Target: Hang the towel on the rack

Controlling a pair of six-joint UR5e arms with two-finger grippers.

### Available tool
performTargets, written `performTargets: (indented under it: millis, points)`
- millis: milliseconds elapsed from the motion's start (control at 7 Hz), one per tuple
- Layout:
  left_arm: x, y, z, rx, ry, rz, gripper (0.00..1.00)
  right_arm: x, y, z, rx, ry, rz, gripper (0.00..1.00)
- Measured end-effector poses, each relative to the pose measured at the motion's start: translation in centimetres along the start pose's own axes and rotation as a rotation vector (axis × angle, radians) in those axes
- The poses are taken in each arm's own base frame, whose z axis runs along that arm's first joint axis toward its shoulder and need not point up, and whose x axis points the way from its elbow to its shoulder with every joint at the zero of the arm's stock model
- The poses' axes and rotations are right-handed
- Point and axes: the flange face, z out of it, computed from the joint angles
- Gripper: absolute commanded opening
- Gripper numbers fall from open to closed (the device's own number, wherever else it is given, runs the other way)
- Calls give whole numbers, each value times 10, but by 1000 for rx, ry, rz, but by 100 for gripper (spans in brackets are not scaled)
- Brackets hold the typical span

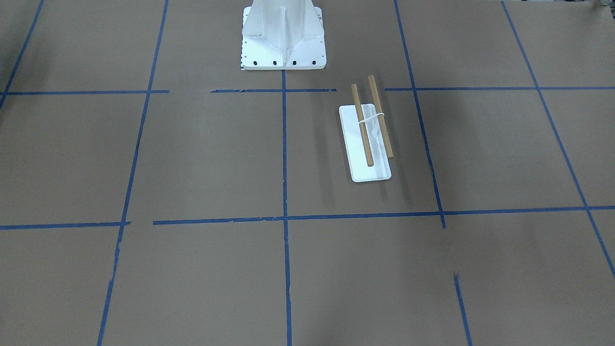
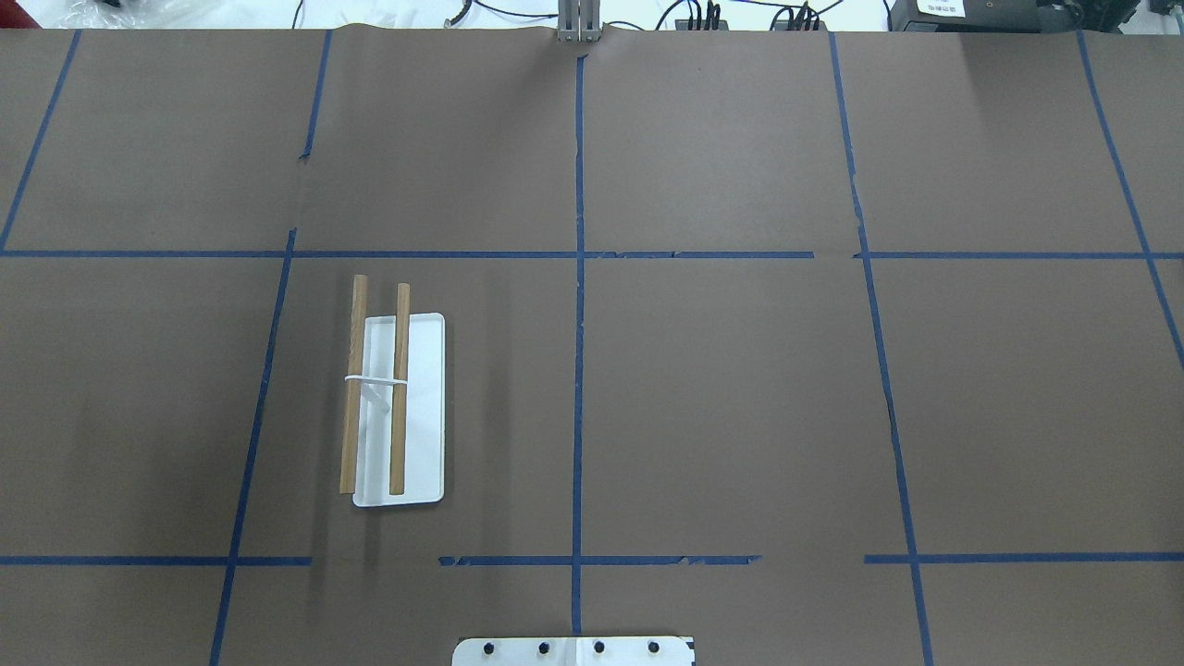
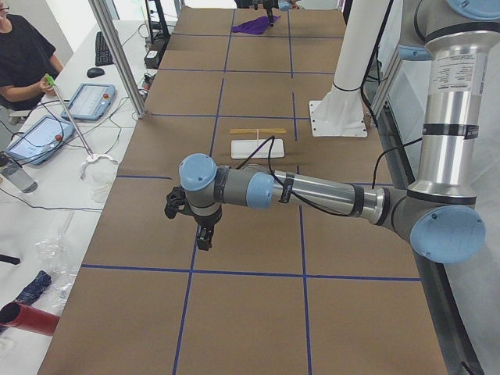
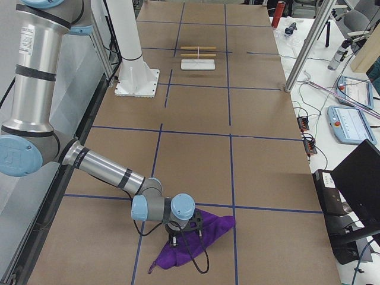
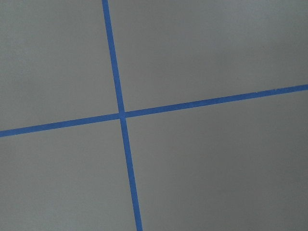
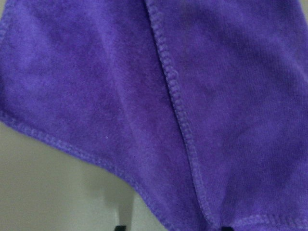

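The rack (image 2: 398,407) is a white tray base with two wooden rods and stands left of the table's middle; it also shows in the front view (image 1: 367,129). The purple towel (image 4: 199,237) lies crumpled on the table far from the rack and fills the right wrist view (image 6: 159,96). My right gripper (image 4: 187,234) is down on the towel. Its two dark fingertips (image 6: 120,227) show apart at that view's bottom edge, so it is open. My left gripper (image 3: 199,226) hangs above bare table, away from rack and towel; I cannot tell whether it is open or shut.
The white bolted pedestal (image 1: 283,33) stands near the rack. Blue tape lines (image 5: 120,114) cross the brown table. An operator (image 3: 23,55) and tablets (image 3: 90,100) are beside the table. A metal post (image 4: 306,50) stands at the table's edge.
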Motion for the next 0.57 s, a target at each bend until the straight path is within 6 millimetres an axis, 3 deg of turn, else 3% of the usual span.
performTargets:
  millis: [143,286,429,571]
  points:
    - [0,0,0,0,0,1,100,-2,-8,-2,4,1,-7,53]
    - [0,0,0,0,0,1,100,-4,-15,-3,7,2,-14,11]
    - [-1,0,0,0,0,2,100,-4,-18,-2,7,2,-17,0]
    - [-1,0,1,0,0,1,100,-4,-19,-2,8,2,-20,0]
